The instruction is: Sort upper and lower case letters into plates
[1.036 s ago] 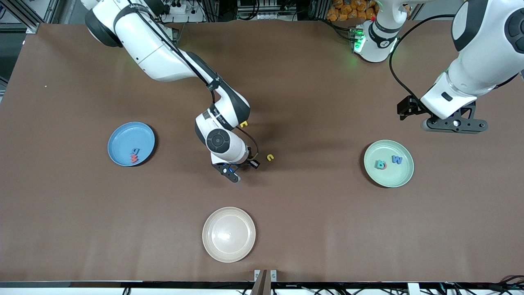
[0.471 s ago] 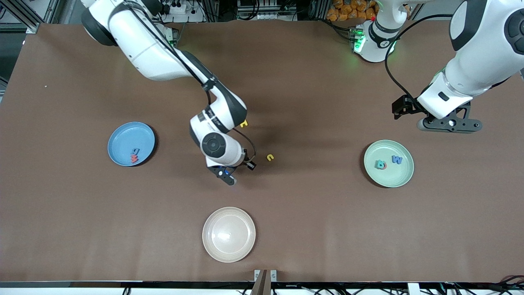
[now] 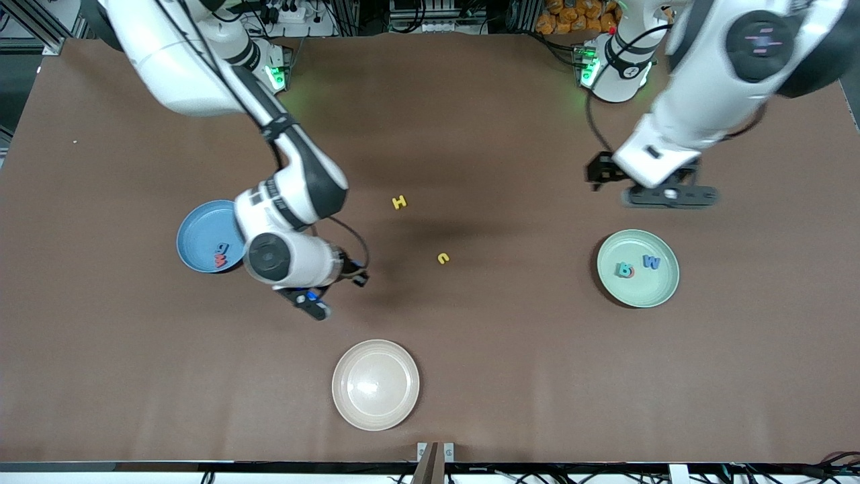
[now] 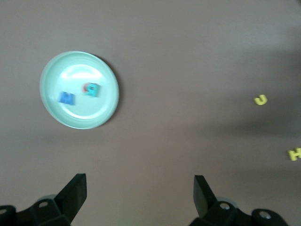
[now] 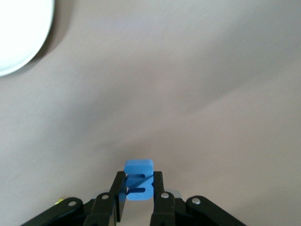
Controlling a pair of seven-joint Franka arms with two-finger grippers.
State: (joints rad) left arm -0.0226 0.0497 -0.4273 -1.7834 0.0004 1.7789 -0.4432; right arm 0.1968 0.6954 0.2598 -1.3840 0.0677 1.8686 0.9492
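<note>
Front view: right gripper (image 3: 312, 304) over bare table beside the blue plate (image 3: 201, 228), its load hidden; carry level and release low over that plate. Left wrist view: left gripper (image 4: 140, 197) spread wide, empty, near the mint plate (image 4: 106, 77). Right wrist view: fingers clamped on a blue letter (image 5: 138, 181), unseen elsewhere.

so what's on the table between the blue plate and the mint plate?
Front view: between blue plate and mint plate, yellow H, yellow u, plus the right arm.
</note>
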